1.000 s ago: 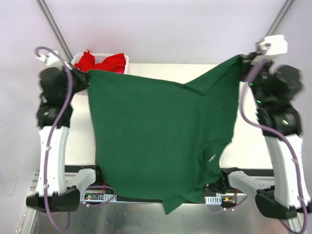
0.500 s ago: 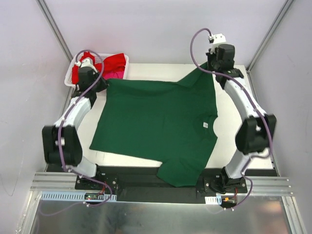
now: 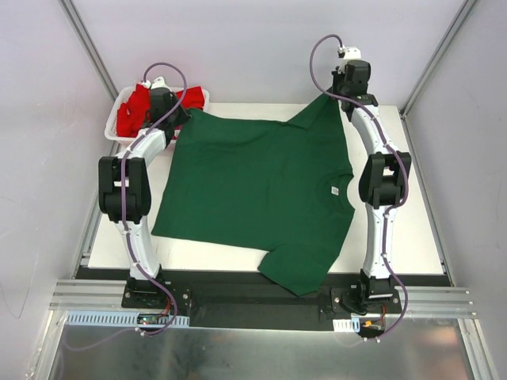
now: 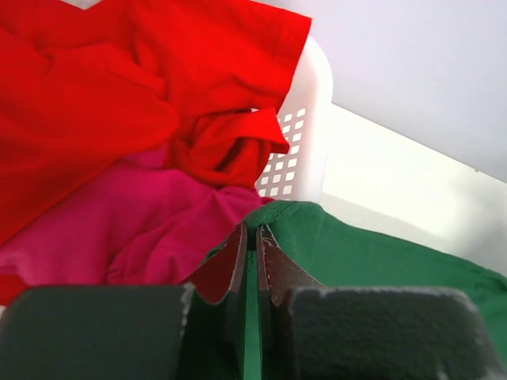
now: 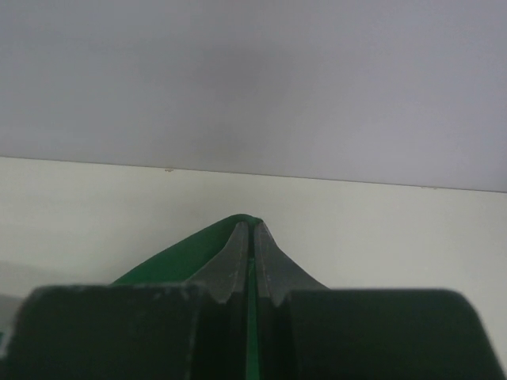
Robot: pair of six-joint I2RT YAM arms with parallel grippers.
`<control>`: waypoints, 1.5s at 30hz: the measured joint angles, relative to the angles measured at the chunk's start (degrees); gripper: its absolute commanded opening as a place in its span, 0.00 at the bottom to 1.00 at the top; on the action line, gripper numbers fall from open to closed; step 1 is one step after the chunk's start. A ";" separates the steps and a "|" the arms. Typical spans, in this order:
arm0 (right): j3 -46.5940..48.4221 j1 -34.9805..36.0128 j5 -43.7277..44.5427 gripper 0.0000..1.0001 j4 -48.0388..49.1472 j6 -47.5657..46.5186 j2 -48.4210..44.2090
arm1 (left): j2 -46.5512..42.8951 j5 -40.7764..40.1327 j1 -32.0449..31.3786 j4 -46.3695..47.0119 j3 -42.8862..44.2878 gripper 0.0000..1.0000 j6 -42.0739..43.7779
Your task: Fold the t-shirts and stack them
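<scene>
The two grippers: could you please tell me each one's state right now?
Left gripper: shut on the dark green cotton t-shirt.
Right gripper: shut on the same t-shirt.

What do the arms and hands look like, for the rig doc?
The left arm and right arm have white links and black joints, each trailing a lavender cable. The left hand and right hand have black bodies with thin tapered fingers.

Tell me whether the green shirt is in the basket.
No, the green shirt lies spread on the table, beside the basket.
</scene>
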 measured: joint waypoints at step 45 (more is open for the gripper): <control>-59.87 4.92 -12.87 0.96 -27.10 34.49 -44.39 | -56.57 -5.73 -5.64 -24.48 -27.41 0.99 -4.57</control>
